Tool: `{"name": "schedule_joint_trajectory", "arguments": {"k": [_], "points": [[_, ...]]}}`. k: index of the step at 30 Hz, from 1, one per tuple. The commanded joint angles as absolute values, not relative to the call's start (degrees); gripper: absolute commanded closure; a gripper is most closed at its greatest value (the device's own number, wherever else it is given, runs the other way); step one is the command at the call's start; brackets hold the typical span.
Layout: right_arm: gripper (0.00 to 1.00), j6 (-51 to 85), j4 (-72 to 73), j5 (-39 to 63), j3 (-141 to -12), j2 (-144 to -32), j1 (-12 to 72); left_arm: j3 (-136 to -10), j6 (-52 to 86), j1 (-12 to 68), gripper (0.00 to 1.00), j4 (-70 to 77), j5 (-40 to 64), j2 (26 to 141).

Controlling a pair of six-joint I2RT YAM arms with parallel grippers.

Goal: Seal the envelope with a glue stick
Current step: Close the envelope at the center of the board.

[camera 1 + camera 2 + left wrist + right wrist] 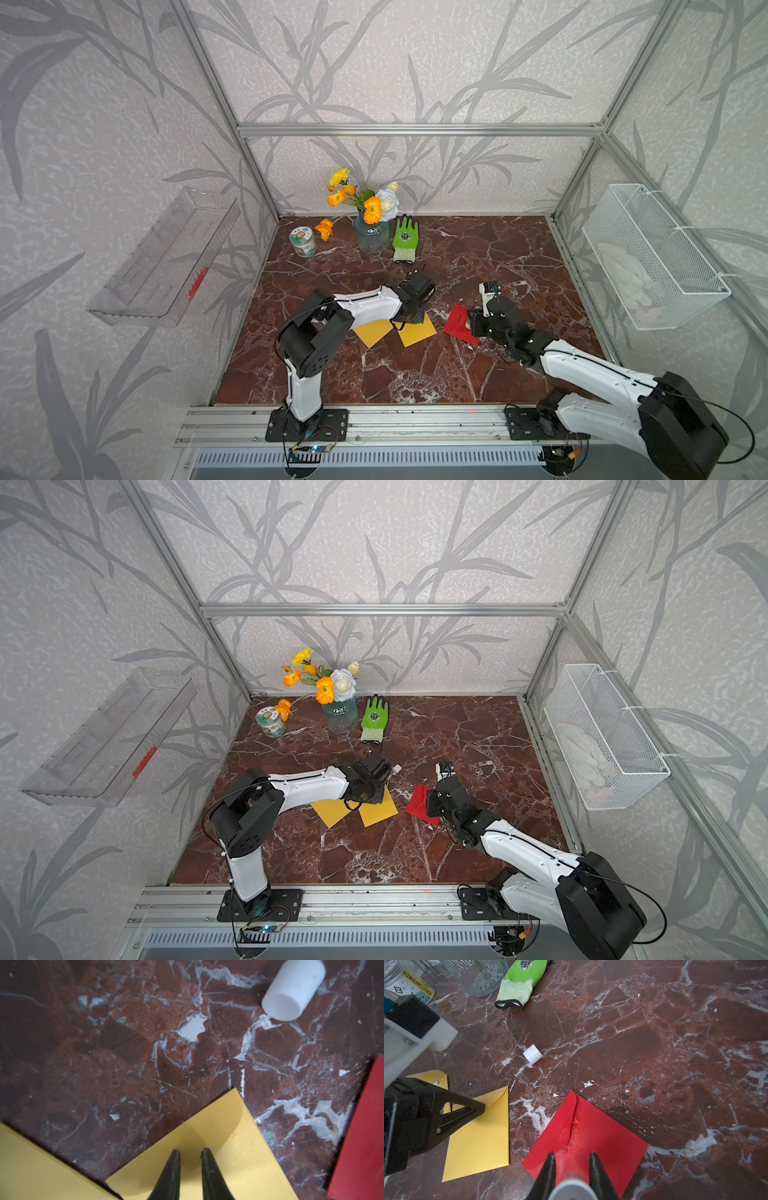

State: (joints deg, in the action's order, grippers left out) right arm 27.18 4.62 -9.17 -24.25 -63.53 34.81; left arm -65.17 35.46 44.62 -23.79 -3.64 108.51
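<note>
At the far left stands a jar [415,989]; its label reads "SUNFLOWER" under some Chinese characters. Next are a glass vase [372,237] and a green glove [405,243], whose badge is too small to read. The left gripper [190,1153] is over a yellow envelope [218,1147], jaws slightly apart, holding nothing. A white cap [533,1054] lies alone on the marble. The right gripper [572,1156] clamps the glue stick [572,1187] above the red envelope [602,1136].

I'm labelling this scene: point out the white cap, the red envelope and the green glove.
white cap [533,1054]: right wrist view, its side.
red envelope [608,1135]: right wrist view, its body.
green glove [405,237]: in a top view, its middle.
</note>
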Motion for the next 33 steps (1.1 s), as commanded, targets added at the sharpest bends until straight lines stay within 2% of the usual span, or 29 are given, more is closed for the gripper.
{"name": "schedule_joint_trajectory", "arguments": {"k": [1, 11, 22, 28, 33], "points": [[1.0, 26.8, 4.0, -10.5, -23.6, -62.1, 34.5, -60.8, 34.6, 44.5, 0.7, -31.6, 0.0, 118.7], [1.0, 27.0, 3.4, -10.9, -23.0, -60.4, 34.4, -62.2, 31.9, 44.4, 0.59, -36.0, -1.7, 120.6], [1.0, 26.6, 2.9, -10.5, -23.4, -58.9, 34.4, -68.4, 31.4, 44.2, 0.53, -35.8, 5.2, 111.3], [1.0, 26.5, 2.9, -10.5, -23.2, -58.8, 34.4, -69.9, 31.3, 43.2, 0.53, -36.6, 4.9, 108.9], [1.0, 26.4, 3.2, -10.1, -23.1, -59.1, 34.4, -69.7, 32.6, 42.8, 0.57, -35.0, 5.4, 107.7]]}}
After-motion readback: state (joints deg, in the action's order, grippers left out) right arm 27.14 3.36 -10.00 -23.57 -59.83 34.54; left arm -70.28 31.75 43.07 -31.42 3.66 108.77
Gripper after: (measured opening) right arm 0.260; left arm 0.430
